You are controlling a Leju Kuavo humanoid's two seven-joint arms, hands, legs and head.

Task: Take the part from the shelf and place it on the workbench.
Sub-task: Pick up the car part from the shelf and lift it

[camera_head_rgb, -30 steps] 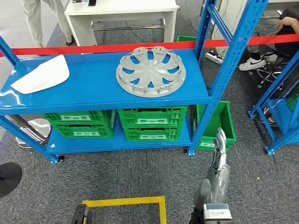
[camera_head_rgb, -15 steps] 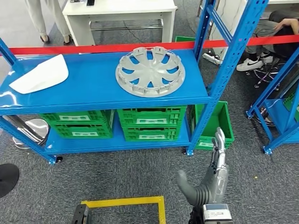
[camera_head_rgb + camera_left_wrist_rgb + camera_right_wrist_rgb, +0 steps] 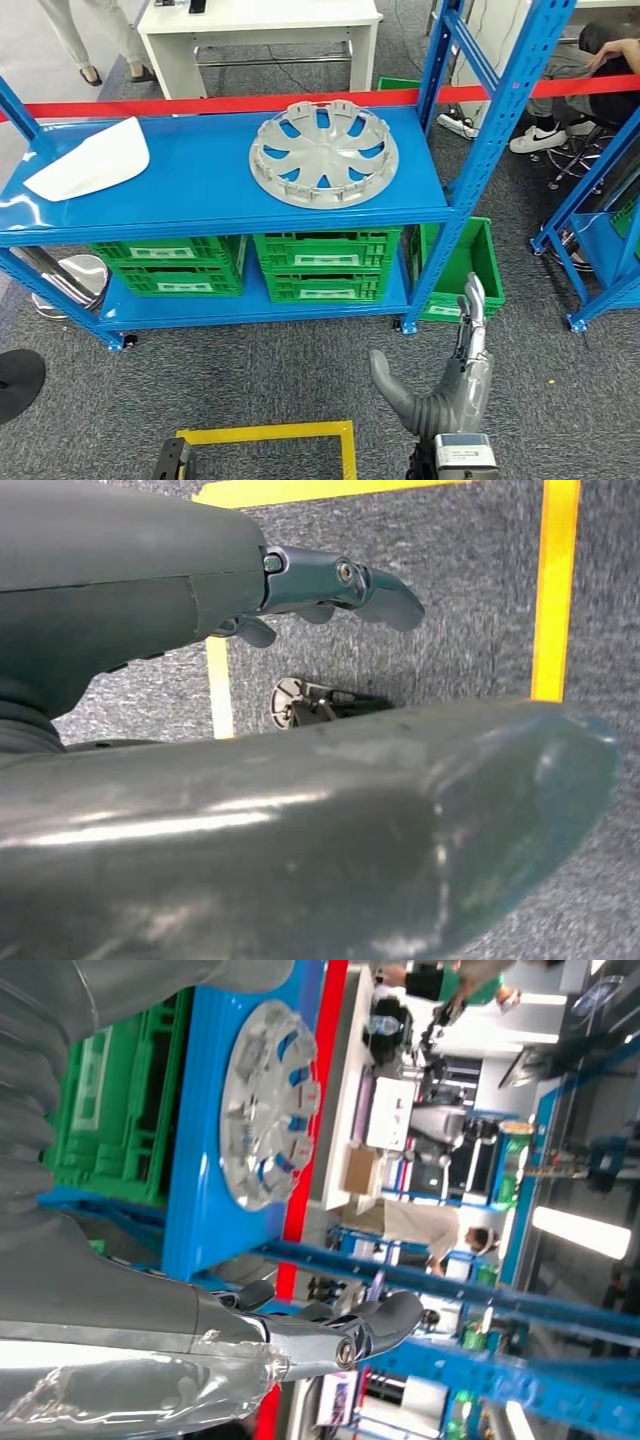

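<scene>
**Hubcap on shelf, hands empty**

The grey hubcap (image 3: 323,152) lies flat on the top board of the blue shelf (image 3: 204,190), toward its right end. The right hand (image 3: 445,385) is raised low in front of the shelf, well short of the hubcap, fingers spread and holding nothing. The left hand (image 3: 332,580) hangs over grey carpet, fingers extended, empty.

We found no readable text; white labels on green crates (image 3: 324,264) were too small to read.
</scene>
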